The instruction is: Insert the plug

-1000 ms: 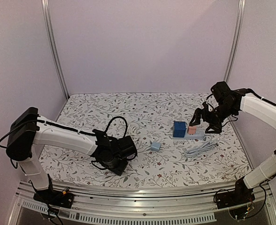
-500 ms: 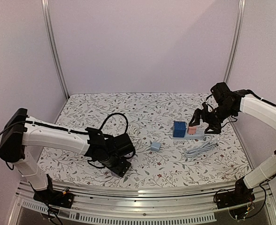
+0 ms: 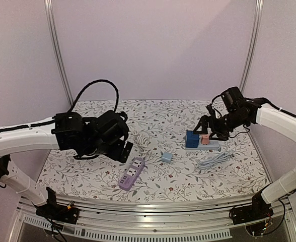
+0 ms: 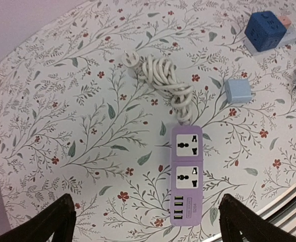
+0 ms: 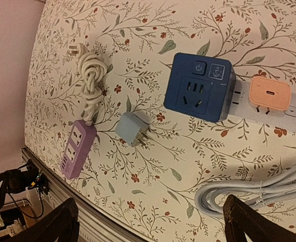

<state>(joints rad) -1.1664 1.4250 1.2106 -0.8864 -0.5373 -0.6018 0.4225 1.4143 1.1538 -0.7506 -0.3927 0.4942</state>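
Note:
The light blue plug [image 3: 166,157] lies on its side on the floral cloth, prongs showing in the right wrist view [image 5: 132,128], free of both grippers. A purple power strip [image 3: 131,174] [image 4: 186,174] lies near the front edge, two sockets facing up, its white cord [image 4: 160,75] coiled behind it. My left gripper [image 3: 122,147] [image 4: 147,218] hangs open above the strip, nothing between its fingers. My right gripper [image 3: 209,129] [image 5: 150,217] is open, high over a blue cube socket [image 3: 192,138] [image 5: 198,94].
The blue cube and a pink adapter [image 5: 270,94] sit plugged into a pale power strip [image 3: 216,145] at the right. Its grey cable [image 3: 213,160] is bundled in front. The table's front rail [image 3: 153,209] runs just below the purple strip.
My left gripper opened, then rose and drew back to the left, uncovering the purple strip it had been low over. My right gripper shifted slightly left, still open.

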